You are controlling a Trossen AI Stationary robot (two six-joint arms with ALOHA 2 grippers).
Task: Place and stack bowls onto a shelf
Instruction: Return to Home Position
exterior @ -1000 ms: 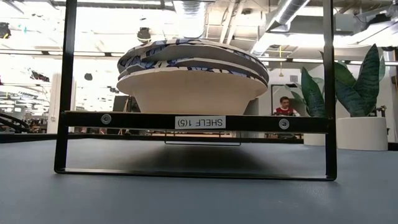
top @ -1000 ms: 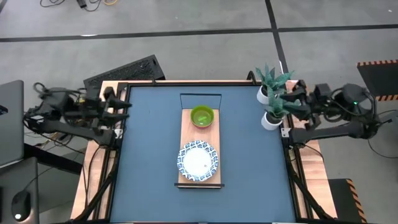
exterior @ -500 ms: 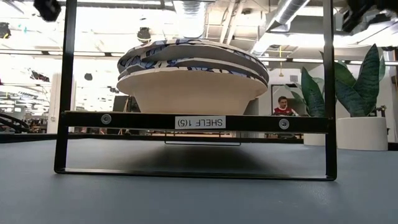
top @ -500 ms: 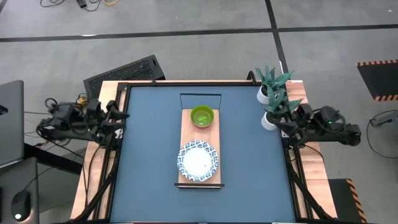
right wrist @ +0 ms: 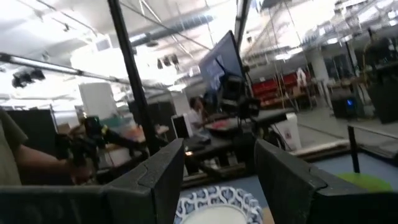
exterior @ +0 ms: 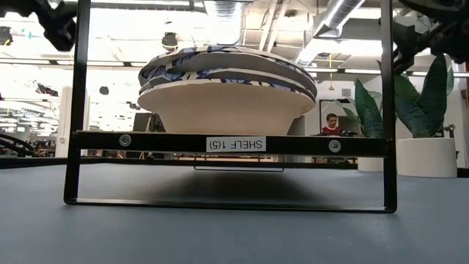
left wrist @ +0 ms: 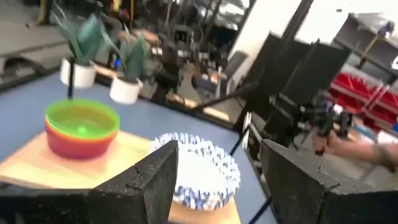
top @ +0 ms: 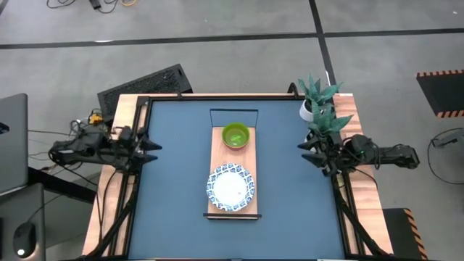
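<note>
The light wooden shelf (top: 233,163) sits on a black frame (exterior: 231,144) mid-table. On its far end is a nested stack of small bowls with the green one on top (top: 235,135) (left wrist: 82,118) and red showing beneath. On its near end lies a stack of white dishes with blue rims (top: 231,188) (exterior: 227,84) (left wrist: 200,167). My left gripper (top: 150,146) (left wrist: 217,149) hovers open over the table's left edge, pointing at the shelf. My right gripper (top: 306,154) (right wrist: 219,149) hovers open over the right edge, facing it.
Two white pots with green plants (top: 316,109) stand at the table's far right corner, just beyond my right gripper. Blue tabletop (top: 177,174) lies open on both sides of the shelf. A raised black frame (top: 233,111) stands at the shelf's far end. People sit in the room behind.
Both arms have swung from outside the table toward it and toward the near edge. The left gripper now reaches over the left edge, the right gripper over the right edge, below the plants. Both have dropped into the top of the low view. Bowls and dishes have not moved.
</note>
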